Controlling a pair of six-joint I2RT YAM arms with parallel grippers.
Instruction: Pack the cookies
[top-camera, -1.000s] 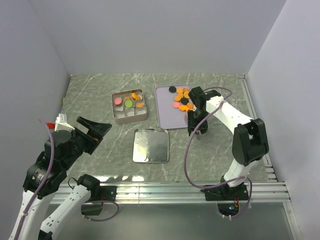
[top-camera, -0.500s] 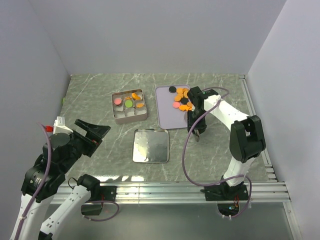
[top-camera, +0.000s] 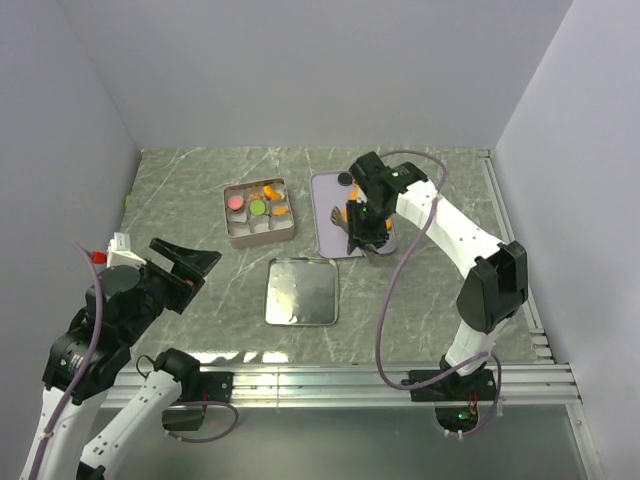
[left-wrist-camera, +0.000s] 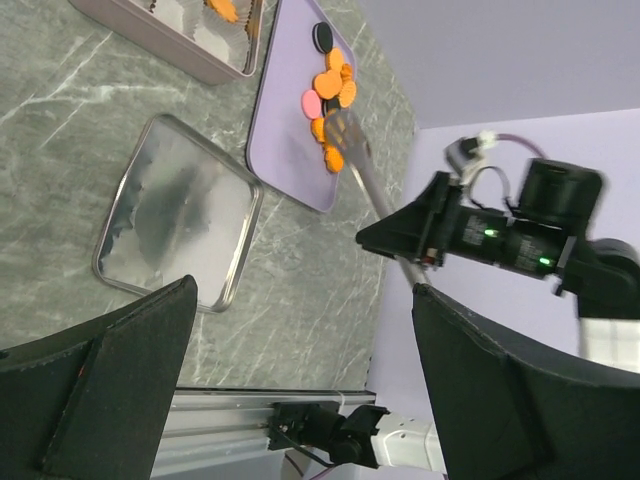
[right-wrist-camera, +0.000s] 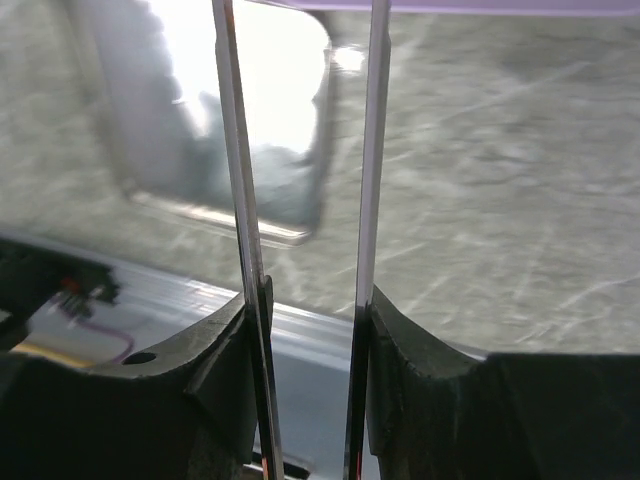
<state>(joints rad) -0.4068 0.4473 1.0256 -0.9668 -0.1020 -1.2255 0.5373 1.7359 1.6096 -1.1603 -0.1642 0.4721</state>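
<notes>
1. While the top view is taking in the whole table (top-camera: 180, 190), each wrist view is catching only a slice of it.
2. Tray (top-camera: 325, 238) is lying just right of the tin (top-camera: 229, 215), and the lid (top-camera: 300, 292) is lying shiny side up toward the near edge.
3. Left gripper (top-camera: 195, 270) is hovering high over the near left corner, jaws spread wide and holding nothing.
4. Right gripper (right-wrist-camera: 308, 305) is squeezing the tongs (left-wrist-camera: 365, 180). Its wrist view is showing both blades pinched between the fingers (right-wrist-camera: 230, 370) but is cutting off their tips.
5. The left wrist view is showing those tips, held above the tray of cookies, a black one lying at the pile's far end. Whether one is pinched I cannot tell.
6. From above, the right arm (top-camera: 450, 225) is hiding most of that pile, yet that view alone is showing the pink and green cookies sitting in the tin's cups beside orange ones.
</notes>
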